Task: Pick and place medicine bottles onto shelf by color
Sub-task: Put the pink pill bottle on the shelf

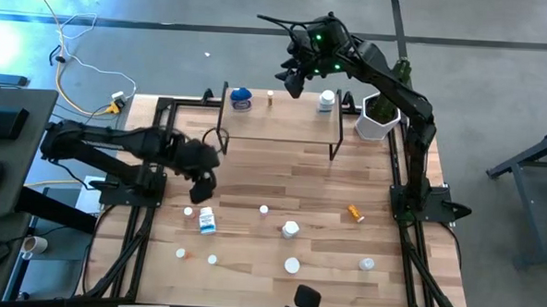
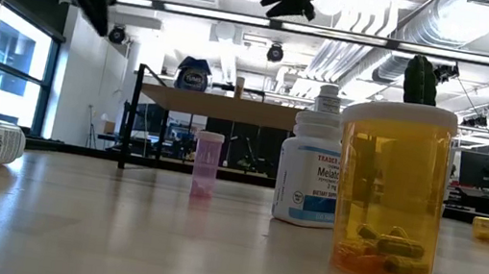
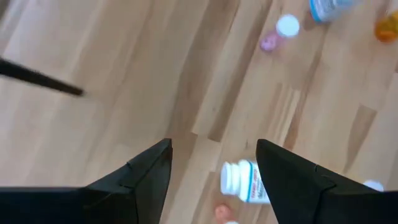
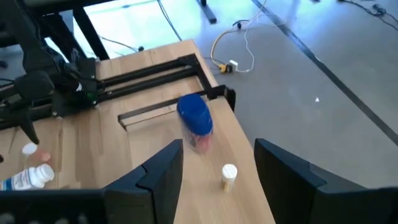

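Two grippers open and empty, most bottles on the table

Three bottles stand on the shelf (image 1: pixel 280 115) at the far side of the table (image 1: pixel 254 171): a blue-lidded jar (image 1: pixel 241 98) near its left end, a small vial with a white cap (image 1: pixel 269 99) beside it, and a white bottle (image 1: pixel 327 101) toward the right end. A white pot with a green plant (image 1: pixel 379 116) stands just to the right of the shelf.

The right gripper (image 1: pixel 295 79) hangs above the shelf, between the small vial and the white bottle. Its fingers (image 4: pixel 163 167) are apart and nothing is between them; in the right wrist view the jar and the vial show below them.

The left gripper (image 1: pixel 201 189) is over the left part of the table, above the boards. Its fingers (image 3: pixel 149 167) are also apart and hold nothing. Just in front of it a white blue-labelled bottle (image 1: pixel 207 221) lies on its side, with a small pinkish bottle (image 1: pixel 189 211) near it.

The other bottles are spread over the near half of the table: several white ones (image 1: pixel 290 230), and an orange one (image 1: pixel 355 213) lying toward the right side. In the low view a large orange bottle with capsules inside (image 2: pixel 390 193) stands close to the camera, touching in the picture a white blue-labelled one (image 2: pixel 309 171) behind it.
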Robot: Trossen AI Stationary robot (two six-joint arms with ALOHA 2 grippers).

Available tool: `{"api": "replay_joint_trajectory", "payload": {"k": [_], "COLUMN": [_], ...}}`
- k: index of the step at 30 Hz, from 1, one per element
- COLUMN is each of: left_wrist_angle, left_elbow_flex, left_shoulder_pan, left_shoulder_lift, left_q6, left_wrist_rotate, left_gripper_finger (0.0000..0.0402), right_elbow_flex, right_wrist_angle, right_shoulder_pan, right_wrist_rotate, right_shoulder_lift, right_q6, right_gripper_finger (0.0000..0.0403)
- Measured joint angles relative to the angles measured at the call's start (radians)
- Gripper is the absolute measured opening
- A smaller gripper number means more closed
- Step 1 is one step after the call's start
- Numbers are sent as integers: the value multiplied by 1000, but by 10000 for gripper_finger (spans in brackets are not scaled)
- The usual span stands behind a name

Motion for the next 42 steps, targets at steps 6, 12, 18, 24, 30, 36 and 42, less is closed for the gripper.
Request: {"api": "replay_joint_trajectory", "payload": {"k": [6, 12, 18, 24, 30, 36, 42], "left_wrist_angle": [3, 2, -1, 7, 4, 3, 4], "left_elbow_flex": [-80, -147, -213, -258, -283, -282, -282], "left_shoulder_pan": [-183, -339, -438, -486, -519, -520, -516], "left_shoulder_lift": [-86, -140, -138, -118, -99, -55, 15], "left_q6": [-116, -276, -415, -491, -558, -584, -593], "left_wrist_rotate": [-87, -169, -154, -145, -131, -131, -118], "left_gripper_finger": [223, 223, 223, 223, 223, 223, 223], "right_elbow_flex": [0, 0, 0, 0, 0, 0, 0], "right_wrist_angle": [-50, -59, -57, -57, -57, -57, -57], "right_shoulder_pan": [1, 10, 21, 25, 24, 24, 27], "right_wrist_rotate": [-1, -2, -3, -6, -5, -5, -5], "right_shoulder_lift": [0, 0, 0, 0, 1, 1, 1], "right_q6": [0, 0, -2, -5, -7, -1, 0], "right_gripper_finger": [188, 188, 188, 188, 188, 188, 188]}}
